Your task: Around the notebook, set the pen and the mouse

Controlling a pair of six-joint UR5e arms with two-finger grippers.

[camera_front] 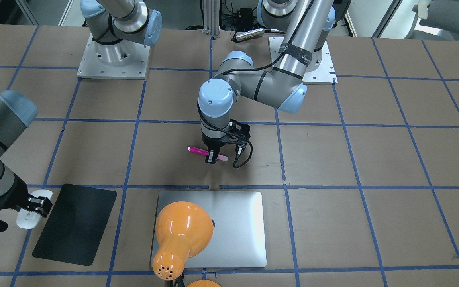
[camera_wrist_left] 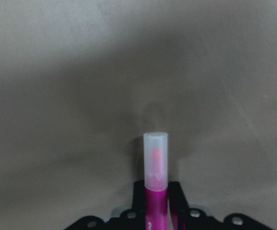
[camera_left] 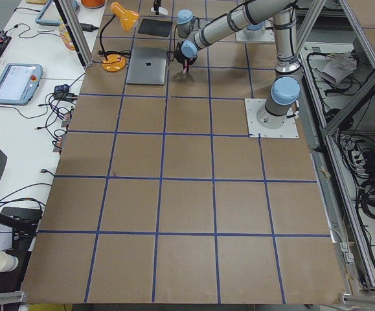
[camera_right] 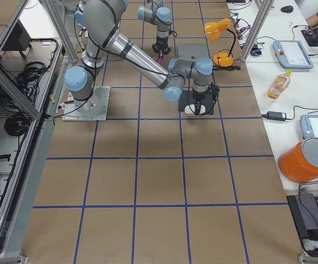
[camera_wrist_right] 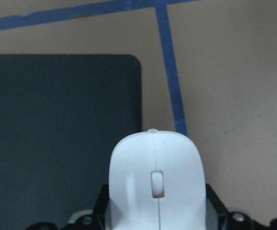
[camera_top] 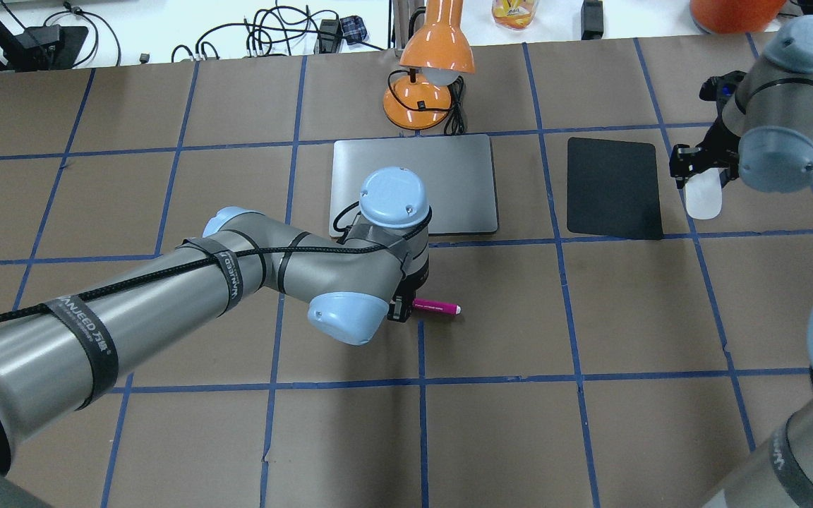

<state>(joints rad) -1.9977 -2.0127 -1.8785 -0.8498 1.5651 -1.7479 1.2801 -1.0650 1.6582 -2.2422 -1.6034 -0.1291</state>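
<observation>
The magenta pen (camera_front: 198,151) with its pale cap (camera_wrist_left: 156,155) lies level in my left gripper (camera_front: 212,156), which is opening around its middle, low over the brown paper on the robot's side of the notebook (camera_front: 237,227). From overhead, the pen (camera_top: 437,307) sticks out from under the left wrist. My right gripper (camera_front: 35,205) is shut on the white mouse (camera_front: 26,219), just beside the outer edge of a black mat (camera_front: 74,224). The right wrist view shows the mouse (camera_wrist_right: 155,177) between the jaws, the mat (camera_wrist_right: 61,124) ahead to its left.
An orange desk lamp (camera_front: 181,233) leans over the notebook's corner; its base (camera_top: 417,111) stands at the notebook's far edge (camera_top: 413,144). Blue tape lines (camera_wrist_right: 171,72) grid the paper-covered table. Cables and bottles lie beyond the far edge.
</observation>
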